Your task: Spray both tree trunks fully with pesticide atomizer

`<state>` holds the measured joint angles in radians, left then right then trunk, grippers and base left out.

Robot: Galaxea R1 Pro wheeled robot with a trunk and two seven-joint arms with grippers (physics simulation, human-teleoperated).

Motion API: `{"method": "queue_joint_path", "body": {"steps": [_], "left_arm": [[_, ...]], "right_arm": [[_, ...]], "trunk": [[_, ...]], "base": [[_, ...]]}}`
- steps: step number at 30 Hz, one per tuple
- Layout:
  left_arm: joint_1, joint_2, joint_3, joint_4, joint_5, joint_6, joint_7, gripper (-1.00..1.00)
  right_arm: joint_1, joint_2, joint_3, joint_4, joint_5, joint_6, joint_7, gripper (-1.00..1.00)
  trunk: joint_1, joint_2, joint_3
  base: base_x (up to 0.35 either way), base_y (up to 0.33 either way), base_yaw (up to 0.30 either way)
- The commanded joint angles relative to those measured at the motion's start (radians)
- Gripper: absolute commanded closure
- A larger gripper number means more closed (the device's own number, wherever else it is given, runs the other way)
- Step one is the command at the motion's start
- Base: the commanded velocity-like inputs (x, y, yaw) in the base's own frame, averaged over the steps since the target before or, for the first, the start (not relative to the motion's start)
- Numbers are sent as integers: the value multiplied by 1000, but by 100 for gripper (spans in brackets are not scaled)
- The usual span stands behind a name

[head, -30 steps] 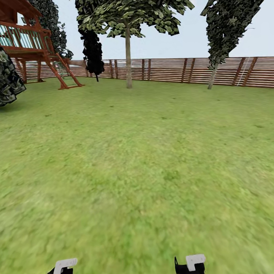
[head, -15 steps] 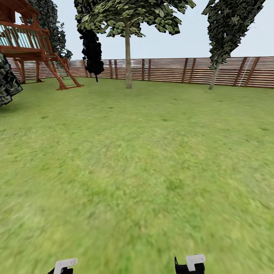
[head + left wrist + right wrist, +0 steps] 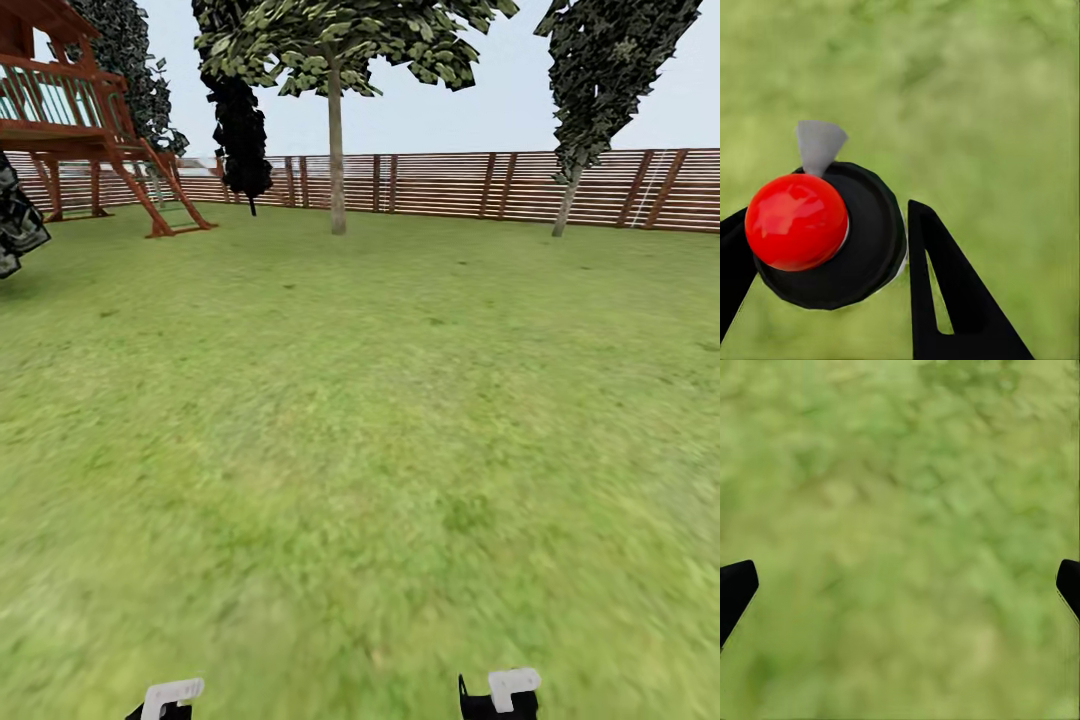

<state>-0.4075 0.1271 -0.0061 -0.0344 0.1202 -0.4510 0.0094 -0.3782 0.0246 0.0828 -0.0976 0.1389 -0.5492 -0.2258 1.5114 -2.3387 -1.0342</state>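
Observation:
In the left wrist view my left gripper (image 3: 825,234) is shut on the pesticide atomizer (image 3: 799,221), a black round body with a red ball top and a grey nozzle. It hangs over blurred grass. My right gripper (image 3: 900,585) is open with only lawn between its fingers. Both grippers peek in at the head view's lower edge, the left gripper (image 3: 170,697) and the right gripper (image 3: 505,692). Far ahead in the garden stand two trees: one pale tree trunk (image 3: 337,160) near the middle, another leaning trunk (image 3: 567,208) at the right by the fence (image 3: 450,185).
A wide green lawn (image 3: 360,420) stretches between me and the trees. A red-brown wooden playset (image 3: 90,130) stands at the far left, a thin black-foliaged tree (image 3: 240,120) beside it, and a dark bush (image 3: 15,225) at the left edge.
The whole head view has shifted: the playset and bush slid toward the left edge, so the camera has moved. Both grippers hold the same pose.

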Motion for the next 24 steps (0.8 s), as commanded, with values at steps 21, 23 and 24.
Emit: {"method": "queue_joint_path", "body": {"steps": [21,23,24], "left_arm": [[-1,0,-2,1,6,-3,0,100],[-1,0,-2,1,6,-3,0,100],[-1,0,-2,1,6,-3,0,100]], "right_arm": [[-1,0,8,1,5,0,-10,-100],[-1,0,8,1,5,0,-10,-100],[-1,0,8,1,5,0,-10,-100]], "trunk": [[0,0,-1],[0,0,-1],[0,0,-1]], "base": [[339,0,0],[339,0,0],[339,0,0]]}}
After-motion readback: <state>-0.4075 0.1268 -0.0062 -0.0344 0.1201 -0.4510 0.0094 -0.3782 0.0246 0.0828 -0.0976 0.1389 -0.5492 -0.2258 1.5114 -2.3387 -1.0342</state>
